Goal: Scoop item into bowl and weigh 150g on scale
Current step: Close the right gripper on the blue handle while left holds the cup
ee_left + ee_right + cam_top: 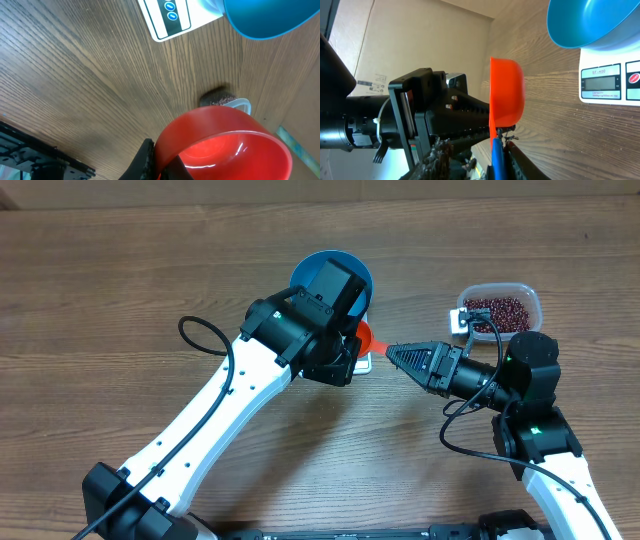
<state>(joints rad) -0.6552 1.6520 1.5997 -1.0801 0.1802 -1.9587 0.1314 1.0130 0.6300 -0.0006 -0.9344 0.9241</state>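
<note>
Left gripper: we see the left gripper out over the middle of the wooden table, its fingers shut on the round orange-red plastic scoop.
Scoop: it hangs above the table just beside the scale. In the right wrist view it is turned on edge. In the left wrist view its hollow looks bare and glossy.
Right gripper: the right gripper points its tapered tips at the scoop from the right side and almost meets it. The jaws stand narrow. We cannot tell whether they have closed on the scoop's stem or only flank it.
Bowl: the round deep bright blue plastic bowl sits on the scale, toward the far edge of the table and about midway along it, partly under the left arm.
Scale: we see the small flat white rectangular scale under the bowl, with its display and buttons clear of the bowl's rim. The reading is too small for us to make out.
Beans: the small glossy dark red beans lie heaped in the clear rounded-rectangular plastic tub, toward the far right of the table and well apart from the bowl.
</note>
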